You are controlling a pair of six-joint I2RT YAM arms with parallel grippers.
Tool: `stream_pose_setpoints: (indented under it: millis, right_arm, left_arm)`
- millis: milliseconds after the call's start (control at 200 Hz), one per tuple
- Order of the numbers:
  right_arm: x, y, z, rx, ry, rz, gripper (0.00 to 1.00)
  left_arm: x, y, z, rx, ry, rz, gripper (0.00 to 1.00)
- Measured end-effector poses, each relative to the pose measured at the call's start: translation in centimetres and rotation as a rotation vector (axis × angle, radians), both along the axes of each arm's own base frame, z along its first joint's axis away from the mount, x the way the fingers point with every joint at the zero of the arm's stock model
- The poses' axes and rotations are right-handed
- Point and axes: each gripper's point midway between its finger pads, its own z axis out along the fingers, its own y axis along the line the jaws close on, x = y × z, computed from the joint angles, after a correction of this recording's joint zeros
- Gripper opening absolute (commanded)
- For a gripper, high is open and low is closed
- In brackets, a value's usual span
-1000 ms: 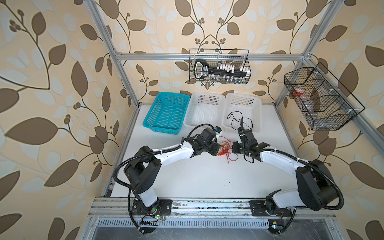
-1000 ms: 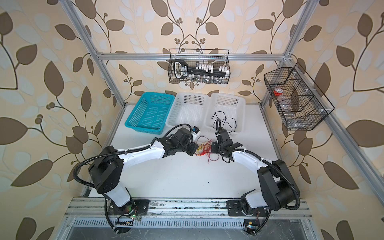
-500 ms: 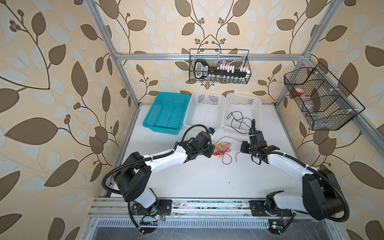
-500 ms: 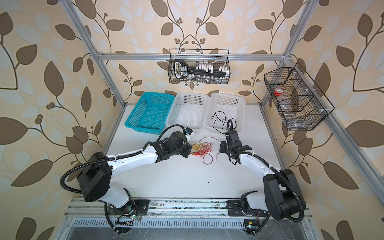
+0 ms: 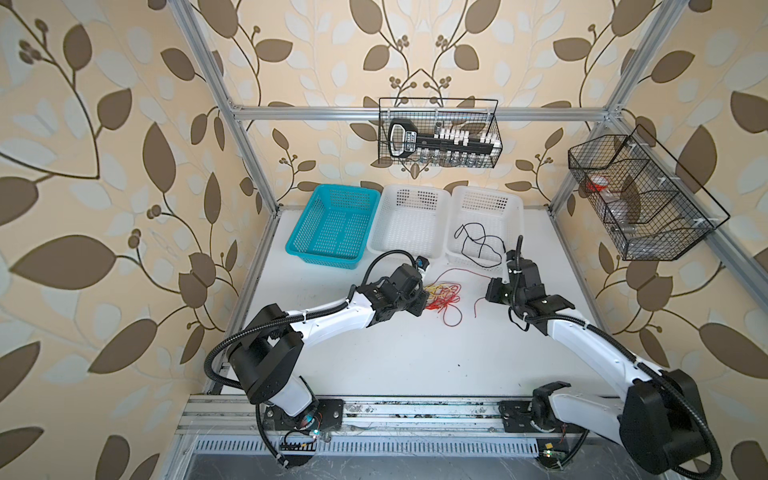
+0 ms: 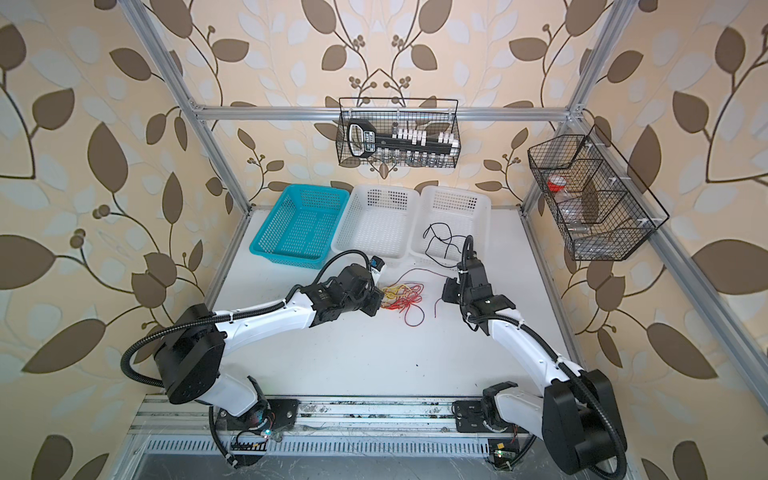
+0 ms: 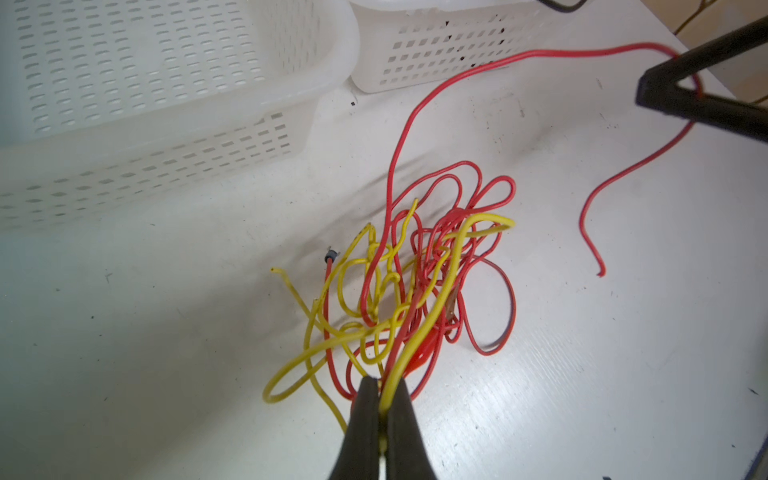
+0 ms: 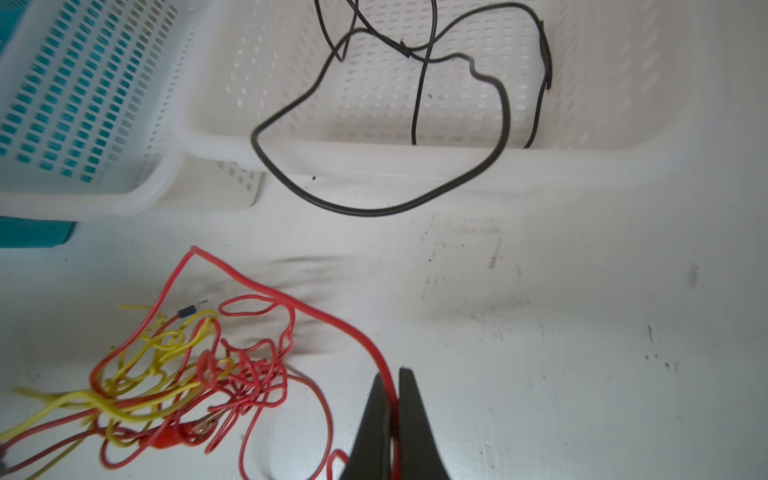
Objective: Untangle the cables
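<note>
The cables (image 5: 443, 296) are thin, curly wires. The red and yellow ones are knotted into a loose tangle that lies on the white worktop (image 5: 415, 365) between the two arms, in front of the baskets. Tight little loops are packed at the middle of the tangle, and wider loops are spread around it. One long red cable (image 8: 332, 322) is seen running out of the tangle in an arc toward the right arm, with its free end curled beyond the hand there. A black cable (image 8: 374, 211) lies apart from the rest, looped inside the right-hand white basket (image 8: 582, 164), and one loop is hung over the front rim. The left hand (image 7: 381, 384) is closed on a yellow cable (image 7: 436, 307) at the tangle's edge. The right hand (image 8: 392, 380) is closed on the red cable.
</note>
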Motion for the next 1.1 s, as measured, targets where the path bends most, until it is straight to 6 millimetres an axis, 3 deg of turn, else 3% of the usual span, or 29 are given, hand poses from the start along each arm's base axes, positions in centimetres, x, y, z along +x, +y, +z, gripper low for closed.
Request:
stream_pose_setpoints:
  millis: [245, 410, 545, 685, 1105]
  right_arm:
    - [0.8, -1.6, 9.1, 0.023, -0.209, -0.053, 0.0]
    - [0.5, -4.6, 12.1, 0.022, -0.273, -0.142, 0.0]
    - [-0.1, -7.0, 12.9, 0.005, -0.284, -0.21, 0.0]
    - [-0.5, -7.4, 13.2, -0.005, -0.282, -0.215, 0.0]
    - [-0.1, -5.5, 11.9, 0.027, -0.234, -0.133, 0.0]
  left_arm:
    - [0.2, 0.3, -2.0, 0.02, 0.043, 0.028, 0.0]
    - [1.0, 2.1, -3.1, 0.026, 0.075, 0.088, 0.0]
    - [1.8, 5.0, -4.8, 0.039, 0.119, 0.174, 0.0]
    - [2.1, 6.9, -5.7, 0.045, 0.145, 0.228, 0.0]
    - [2.2, 6.6, -4.4, 0.006, 0.126, 0.226, 0.0]
